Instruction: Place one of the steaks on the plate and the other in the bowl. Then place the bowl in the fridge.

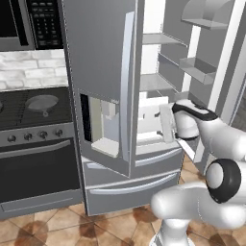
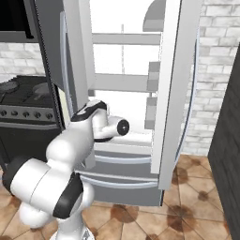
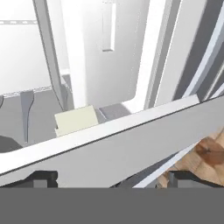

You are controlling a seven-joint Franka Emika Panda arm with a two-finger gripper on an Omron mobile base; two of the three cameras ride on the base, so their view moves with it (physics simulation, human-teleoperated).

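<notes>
The fridge (image 1: 108, 86), tall and stainless steel, stands with both upper doors swung open. A water dispenser sits in its left door; white shelves show inside, two drawers closed below.

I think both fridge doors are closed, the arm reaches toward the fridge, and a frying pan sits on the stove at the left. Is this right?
Not quite: the doors of the fridge are open, not closed. The left base view shows the white inside with its shelves between the swung-out doors, and the right base view confirms it. The rest holds: the arm reaches toward the fridge, and a frying pan sits on the stove at the left.
</notes>
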